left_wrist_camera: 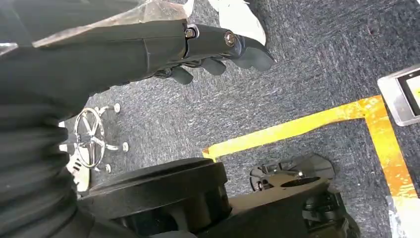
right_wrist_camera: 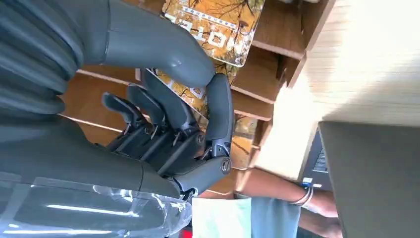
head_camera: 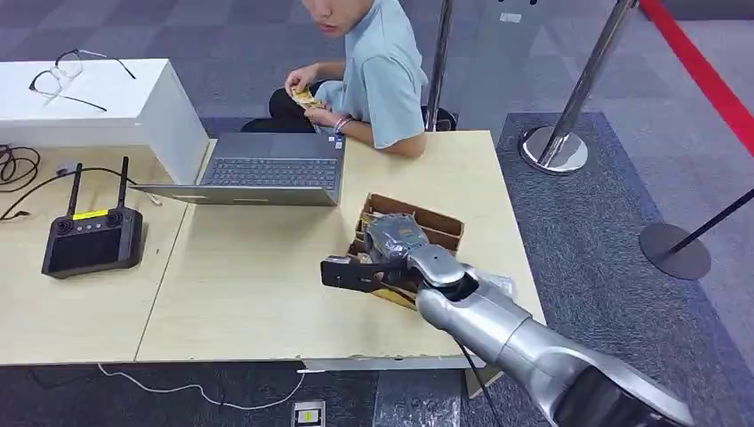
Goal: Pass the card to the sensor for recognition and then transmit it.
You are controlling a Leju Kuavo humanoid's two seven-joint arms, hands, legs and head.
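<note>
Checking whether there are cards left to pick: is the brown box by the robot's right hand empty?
Not empty. The right wrist view shows orange printed cards lying in the wooden box beside the right hand.

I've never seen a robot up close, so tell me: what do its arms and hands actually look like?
The right arm is a smooth, rounded silver tube. A grey ribbed cover sits behind the right hand, which has a thick, glossy grey thumb and slimmer dark fingers with visible screws. Clear plastic film wraps the wrist. The left hand is dark too, with rounded fingertips and screw heads.
</note>
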